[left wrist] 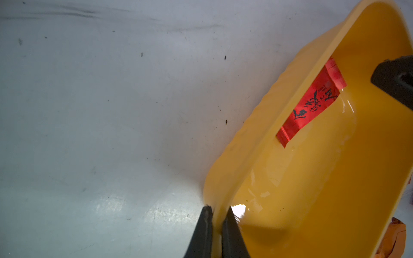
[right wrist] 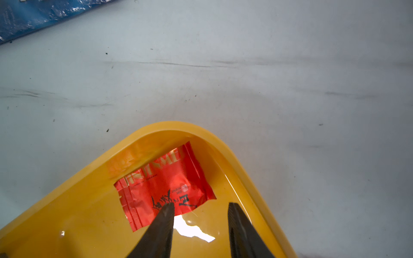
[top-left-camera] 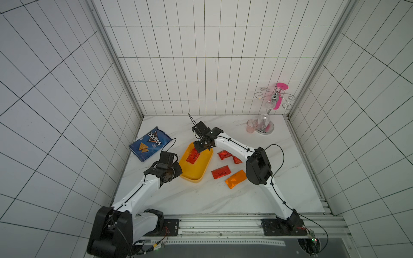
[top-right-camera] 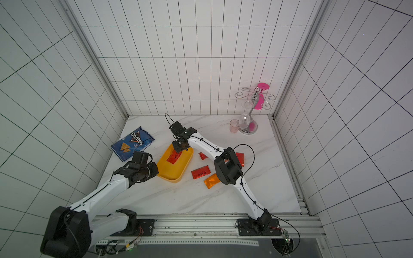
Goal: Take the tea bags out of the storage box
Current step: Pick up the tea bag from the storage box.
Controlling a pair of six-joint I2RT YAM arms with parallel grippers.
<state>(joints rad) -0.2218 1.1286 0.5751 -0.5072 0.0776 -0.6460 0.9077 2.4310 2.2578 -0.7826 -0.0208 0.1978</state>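
While L gripper (left wrist: 218, 211) clamps rim of shallow yellow plastic storage box (top-left-camera: 194, 177), R gripper (right wrist: 201, 204) hangs parted over red foil tea bag (right wrist: 165, 183) inside (contact unclear); other sachets (top-left-camera: 220, 172) lie outside on white marble tabletop (top-left-camera: 201, 201).

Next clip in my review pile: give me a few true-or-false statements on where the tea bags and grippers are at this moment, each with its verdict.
1. A red tea bag lies inside the yellow box. True.
2. The left gripper is open and clear of the box. False: it is shut on the box's rim, one finger on each side of the wall.
3. The orange tea bag is in the box. False: it lies on the table beside the box.
4. The right gripper is open over the red tea bag in the box. True.
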